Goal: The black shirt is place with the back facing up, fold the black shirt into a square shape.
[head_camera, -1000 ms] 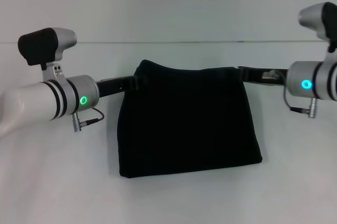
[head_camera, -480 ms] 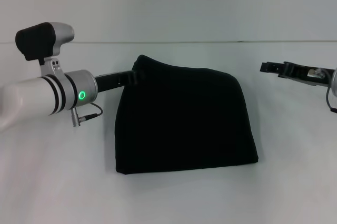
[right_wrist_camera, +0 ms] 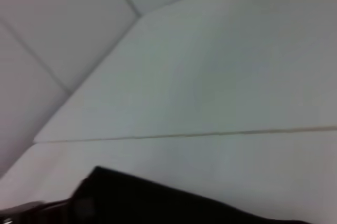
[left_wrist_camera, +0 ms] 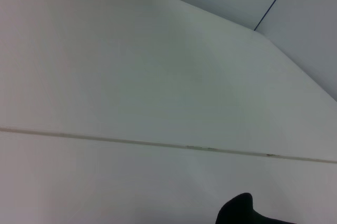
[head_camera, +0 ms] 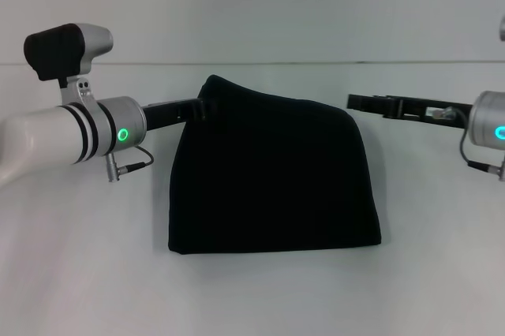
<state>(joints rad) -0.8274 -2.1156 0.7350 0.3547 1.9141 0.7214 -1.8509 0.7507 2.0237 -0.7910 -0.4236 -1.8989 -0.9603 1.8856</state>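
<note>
Head view shows the white tabletop (head_camera: 71, 273) carrying the black shirt (head_camera: 272, 182), already folded into a rough rectangle, lying between the two claws. Its far left corner is raised in a small peak at the tip of the left claw (head_camera: 203, 106), which appears closed on that corner, though black claw against black fabric makes the grip hard to confirm. The right claw (head_camera: 355, 101) hangs just beyond the shirt's far right corner, apparently clear of the cloth; whether its fingers are parted cannot be told.

The shirt looks soft, light and limp, likely to sag and drag wherever it is unsupported, and several stacked layers may slide over one another. Best taken by a pinch at the two far corners, one per claw, so that all layers come up together; a hold in the middle would only bunch it.

Only the head view gives the whole fold and both arms. Left wrist view offers bare tabletop and back wall, with just a dark rounded tip of shirt at the frame's edge. Right wrist view catches a dark band of fabric edge close below that claw, and little else.
</note>
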